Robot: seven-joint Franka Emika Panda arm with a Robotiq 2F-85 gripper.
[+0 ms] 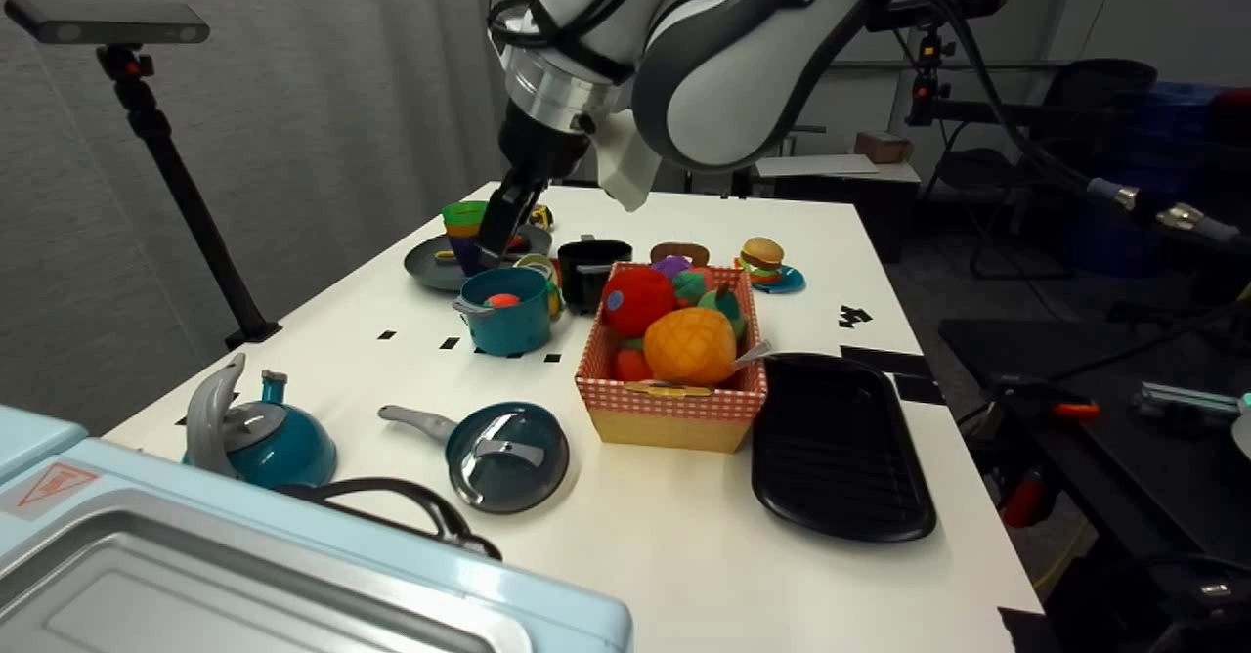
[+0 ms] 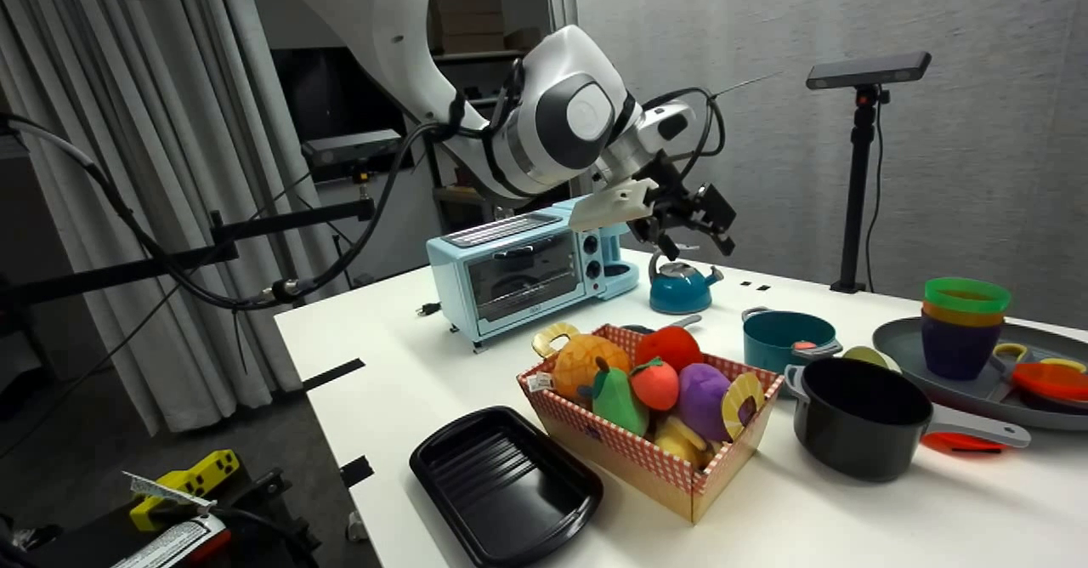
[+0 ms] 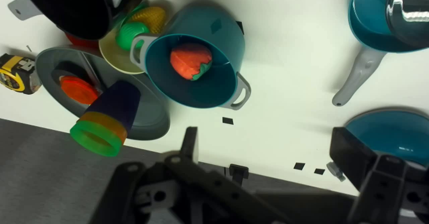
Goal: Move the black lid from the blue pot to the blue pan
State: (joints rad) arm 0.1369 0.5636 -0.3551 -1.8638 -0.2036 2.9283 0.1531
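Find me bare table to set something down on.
There's bare table between the blue pot and the pan, seen from the wrist. An exterior view shows more between the oven and the tray. It's crowded on the blue pot's side away from the pan: black pot, bowl, grey dish and cups.

Both exterior views overlook the table [image 1: 674, 521]; wrist view looks down.

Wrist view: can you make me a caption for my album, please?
An open gripper, a red toy fruit in the blue pot, and the black lid on the blue pan.
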